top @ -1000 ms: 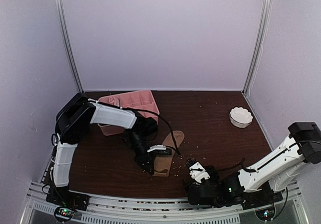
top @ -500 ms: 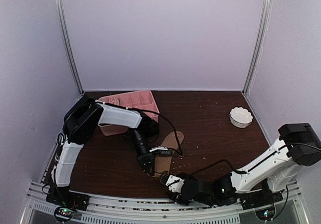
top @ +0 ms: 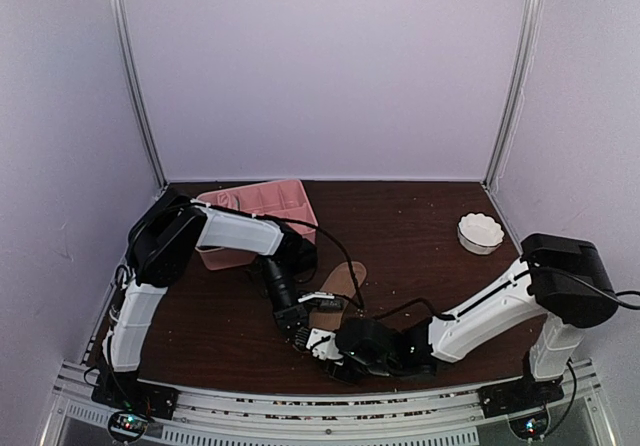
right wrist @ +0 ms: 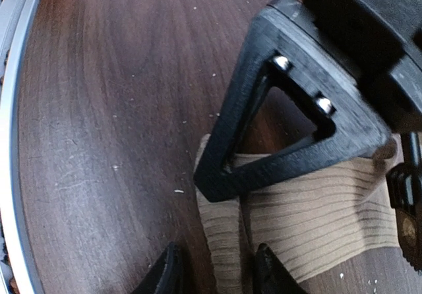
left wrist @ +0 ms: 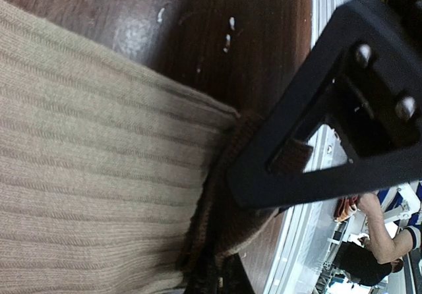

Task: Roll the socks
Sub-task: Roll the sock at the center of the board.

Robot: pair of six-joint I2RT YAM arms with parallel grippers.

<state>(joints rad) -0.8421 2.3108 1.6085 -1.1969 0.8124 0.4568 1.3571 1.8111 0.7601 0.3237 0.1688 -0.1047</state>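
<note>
Tan sock [top: 341, 283] lies flat on the dark wooden desk [top: 430, 256], left of centre and toward the near edge, with its length running from the far right to the near left. Its ribbed knit fills the left half of the left wrist view, and a darker brown hem borders its near end. The left tool [top: 298, 324] is at that near end with its jaws fully closed on the sock; the hem is bunched under one black triangular finger [left wrist: 316, 129]. The left arm reaches to it from the left side, crossing in front of a pink divided tray [top: 270, 198] that stands at the far left of the desk, well apart from the sock. The right arm stretches leftward along the near edge and places the right tool [top: 322, 349] just near of the left tool, at the same end of the sock. In the right wrist view the right tool's jaws stand narrow, with a raised fold of the sock's edge between the two fingertips [right wrist: 170, 273]. A strip of bare desk shows between the left fingertip and the fold, so the fold is straddled and not clamped; whether the other fingertip touches the fabric cannot be told from this angle. The left tool's triangular finger rests on the sock just beyond that fold. A white scalloped bowl [top: 480, 233] stands at the far right of the desk, well apart from both tools. Small pale specks are scattered over the desk surface.
</note>
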